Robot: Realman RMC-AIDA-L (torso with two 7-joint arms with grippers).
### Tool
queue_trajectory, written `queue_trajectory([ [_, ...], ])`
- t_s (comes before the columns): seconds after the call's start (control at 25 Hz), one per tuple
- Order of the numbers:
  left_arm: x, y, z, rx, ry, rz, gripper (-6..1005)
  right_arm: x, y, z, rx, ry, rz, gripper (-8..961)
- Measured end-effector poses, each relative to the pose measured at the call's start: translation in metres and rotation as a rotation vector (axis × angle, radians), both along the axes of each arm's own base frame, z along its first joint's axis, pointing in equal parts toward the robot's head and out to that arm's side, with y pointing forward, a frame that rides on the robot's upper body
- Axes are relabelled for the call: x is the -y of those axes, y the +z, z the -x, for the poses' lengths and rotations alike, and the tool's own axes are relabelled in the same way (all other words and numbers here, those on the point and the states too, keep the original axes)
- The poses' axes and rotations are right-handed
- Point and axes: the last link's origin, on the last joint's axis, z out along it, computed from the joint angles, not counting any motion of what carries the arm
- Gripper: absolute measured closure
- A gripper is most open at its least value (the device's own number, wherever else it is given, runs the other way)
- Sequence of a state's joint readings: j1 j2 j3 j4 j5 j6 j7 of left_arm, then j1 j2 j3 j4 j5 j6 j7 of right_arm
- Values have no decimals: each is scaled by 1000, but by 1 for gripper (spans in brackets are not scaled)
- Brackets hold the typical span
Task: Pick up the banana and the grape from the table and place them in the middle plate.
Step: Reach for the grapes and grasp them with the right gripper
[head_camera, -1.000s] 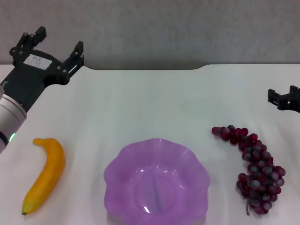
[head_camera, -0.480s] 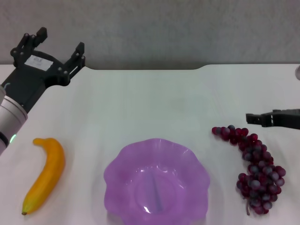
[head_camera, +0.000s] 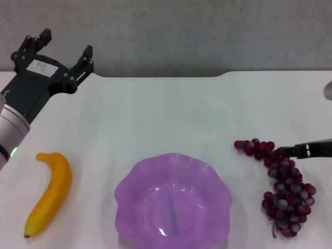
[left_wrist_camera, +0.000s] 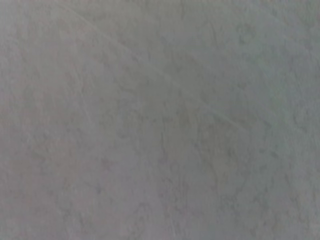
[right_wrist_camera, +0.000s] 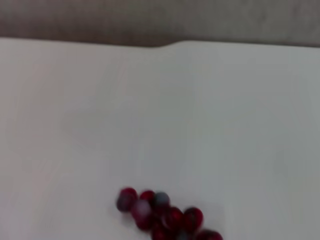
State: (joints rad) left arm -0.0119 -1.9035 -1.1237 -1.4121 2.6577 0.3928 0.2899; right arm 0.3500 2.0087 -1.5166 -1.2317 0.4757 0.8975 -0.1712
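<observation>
Here, right gripper [head_camera: 290, 151] at the grape [head_camera: 282, 184], grip unclear, left gripper [head_camera: 58, 54] open, parked far-left.

The middle plate [head_camera: 173, 199] sits on the table [head_camera: 171, 109] at its near edge. Left of the plate, well apart, lies the banana [head_camera: 50, 192]. Right of the plate lies the grape [head_camera: 282, 185], with the right gripper [head_camera: 295, 151] over its far end. Far behind the plate to the left hangs the left gripper [head_camera: 54, 49].
</observation>
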Motion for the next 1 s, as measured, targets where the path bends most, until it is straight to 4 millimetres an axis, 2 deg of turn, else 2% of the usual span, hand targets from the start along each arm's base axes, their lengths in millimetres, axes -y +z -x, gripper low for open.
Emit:
queue_trajectory([
  [0.48,0,-1,0,-5,-2,2,158,-8,-18,-9,57,-59,56,97],
  [1.0,-1,-1,-1,-6,-5,3,157,-16,-33,0,70,-12,81,99],
])
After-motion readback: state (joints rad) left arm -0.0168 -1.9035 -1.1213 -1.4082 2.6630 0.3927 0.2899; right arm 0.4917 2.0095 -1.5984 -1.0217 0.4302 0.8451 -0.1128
